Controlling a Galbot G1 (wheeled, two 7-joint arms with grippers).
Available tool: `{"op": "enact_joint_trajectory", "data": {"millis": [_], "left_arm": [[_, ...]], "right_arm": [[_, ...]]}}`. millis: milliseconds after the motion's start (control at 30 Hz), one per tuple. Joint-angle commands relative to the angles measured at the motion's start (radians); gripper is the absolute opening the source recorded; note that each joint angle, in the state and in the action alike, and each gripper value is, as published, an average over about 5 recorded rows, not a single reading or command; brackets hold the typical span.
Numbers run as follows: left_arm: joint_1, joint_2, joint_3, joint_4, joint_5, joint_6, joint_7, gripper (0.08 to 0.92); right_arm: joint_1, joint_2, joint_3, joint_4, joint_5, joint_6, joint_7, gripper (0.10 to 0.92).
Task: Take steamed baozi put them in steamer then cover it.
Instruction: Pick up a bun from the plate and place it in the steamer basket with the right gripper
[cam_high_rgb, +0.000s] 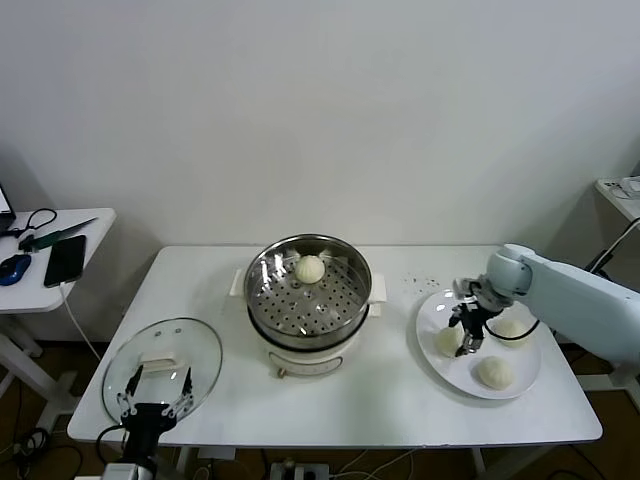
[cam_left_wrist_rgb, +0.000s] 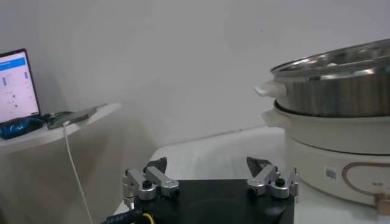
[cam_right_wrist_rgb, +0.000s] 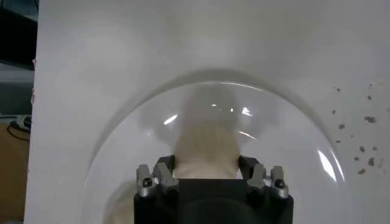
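Observation:
The steel steamer (cam_high_rgb: 308, 300) stands on its white pot base at mid-table, with one baozi (cam_high_rgb: 310, 268) on its perforated floor. On the right, a white plate (cam_high_rgb: 432, 320) carries three more baozi. My right gripper (cam_high_rgb: 466, 337) reaches down onto the plate's left baozi (cam_high_rgb: 447, 343). The right wrist view shows that baozi (cam_right_wrist_rgb: 206, 143) filling the gap of my right gripper (cam_right_wrist_rgb: 206, 168), both fingers against its sides. The glass cover (cam_high_rgb: 162, 368) lies at the front left corner. My left gripper (cam_high_rgb: 157, 388) hangs open at the cover's near edge. It holds nothing, as the left gripper (cam_left_wrist_rgb: 207, 167) in its wrist view shows.
A side table (cam_high_rgb: 60, 225) on the left holds a phone (cam_high_rgb: 65, 260), a mouse and cables. Dark crumbs (cam_high_rgb: 420, 280) dot the tabletop between steamer and plate. Another small table's corner (cam_high_rgb: 622, 190) shows at the far right. The steamer (cam_left_wrist_rgb: 341, 79) rises beside the left gripper.

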Motion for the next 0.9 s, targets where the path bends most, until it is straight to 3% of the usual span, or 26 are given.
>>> {"op": "enact_joint_trajectory", "data": {"millis": [33, 333, 900], "left_arm": [[0.003, 0.0, 0.003, -0.013, -0.004, -0.002, 0.0, 0.823], [0.005, -0.01, 0.05, -0.021, 0.012, -0.003, 0.002, 0.823], [0.012, -0.016, 0.082, -0.026, 0.035, 0.01, 0.003, 0.823]], "right_arm": [[0.372, -0.002, -0.245, 0.026, 0.227, 0.005, -0.008, 0.687], [0.692, 0.165, -0.431, 0.019, 0.475, -0.01, -0.006, 0.687], [0.596, 0.61, -0.357, -0.039, 0.637, -0.101, 0.101, 0.687]]}}
